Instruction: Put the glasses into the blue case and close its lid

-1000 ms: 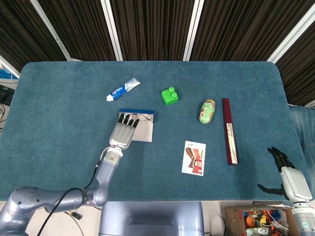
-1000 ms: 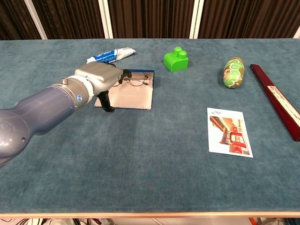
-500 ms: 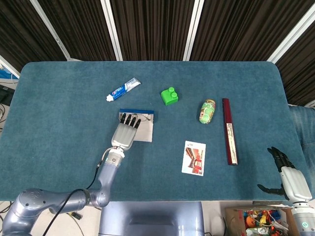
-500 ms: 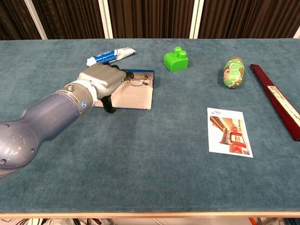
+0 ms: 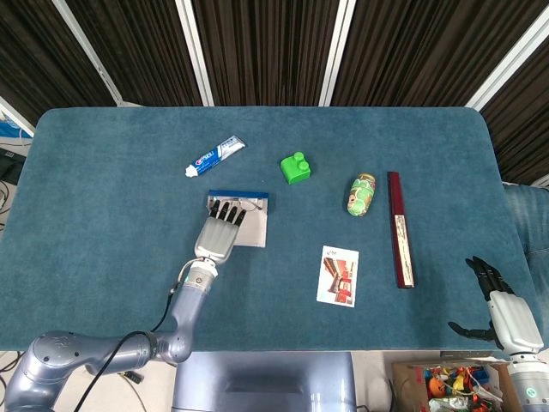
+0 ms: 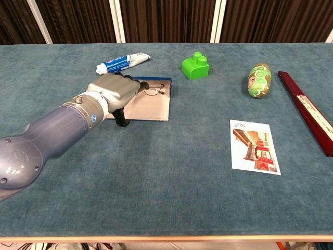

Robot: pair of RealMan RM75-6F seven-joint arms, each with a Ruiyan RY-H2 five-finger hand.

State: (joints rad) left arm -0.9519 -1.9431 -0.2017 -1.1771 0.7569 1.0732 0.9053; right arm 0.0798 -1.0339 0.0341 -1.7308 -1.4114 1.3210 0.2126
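Glasses (image 6: pixel 151 90) lie in the open blue case (image 6: pixel 149 107), under your left robot hand's (image 5: pixel 219 233) spread fingertips; it grips nothing.

left arm: stretched forward over the table | left hand (image 5: pixel 220 233): palm down, fingers extended, holding nothing | right hand (image 5: pixel 502 309): at table's near right corner, fingers spread, empty
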